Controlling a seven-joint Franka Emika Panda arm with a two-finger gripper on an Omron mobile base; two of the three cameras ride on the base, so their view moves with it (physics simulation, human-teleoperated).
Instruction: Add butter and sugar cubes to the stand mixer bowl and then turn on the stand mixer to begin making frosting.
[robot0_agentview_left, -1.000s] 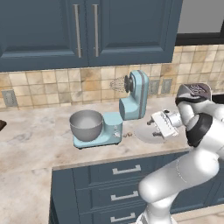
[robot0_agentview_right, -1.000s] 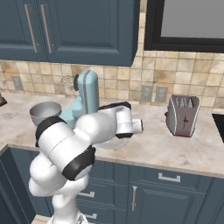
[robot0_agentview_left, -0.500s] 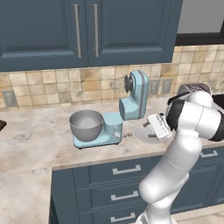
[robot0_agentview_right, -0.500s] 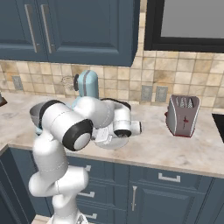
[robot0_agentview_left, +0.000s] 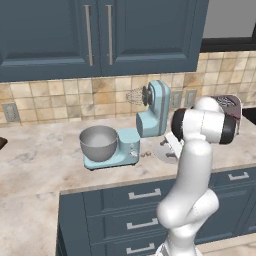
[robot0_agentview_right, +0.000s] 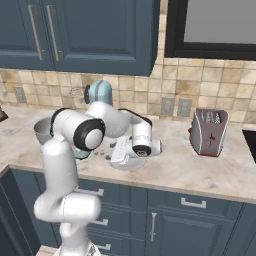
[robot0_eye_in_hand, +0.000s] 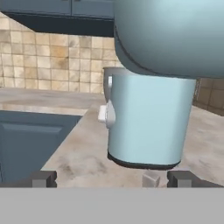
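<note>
The light-blue stand mixer (robot0_agentview_left: 151, 116) stands on the counter with its head tilted up and its whisk (robot0_agentview_left: 134, 96) in the air. Its grey metal bowl (robot0_agentview_left: 98, 142) sits on the mixer's base and looks empty. In the hand view the mixer's column (robot0_eye_in_hand: 148, 124) is close ahead, with a white knob (robot0_eye_in_hand: 107, 114) on its side. My gripper (robot0_eye_in_hand: 113, 179) is open, low over the counter just right of the mixer, nothing between its fingertips (robot0_eye_in_hand: 43, 178). Tiny sugar cubes (robot0_agentview_left: 145, 154) lie by the mixer's base; one sugar cube (robot0_eye_in_hand: 151, 178) is right before the gripper. The butter is hidden.
A round white plate (robot0_agentview_right: 131, 163) lies under my hand, partly covered by it. A silver toaster (robot0_agentview_right: 209, 131) stands further right on the counter. Tiled backsplash and dark blue cabinets (robot0_agentview_left: 100, 35) rise behind; the counter's front edge (robot0_agentview_left: 125, 182) is close below.
The arm's elbow has swung across, and my hand has moved left over the plate towards the mixer's column. Mixer, bowl and sugar cubes have not moved.
</note>
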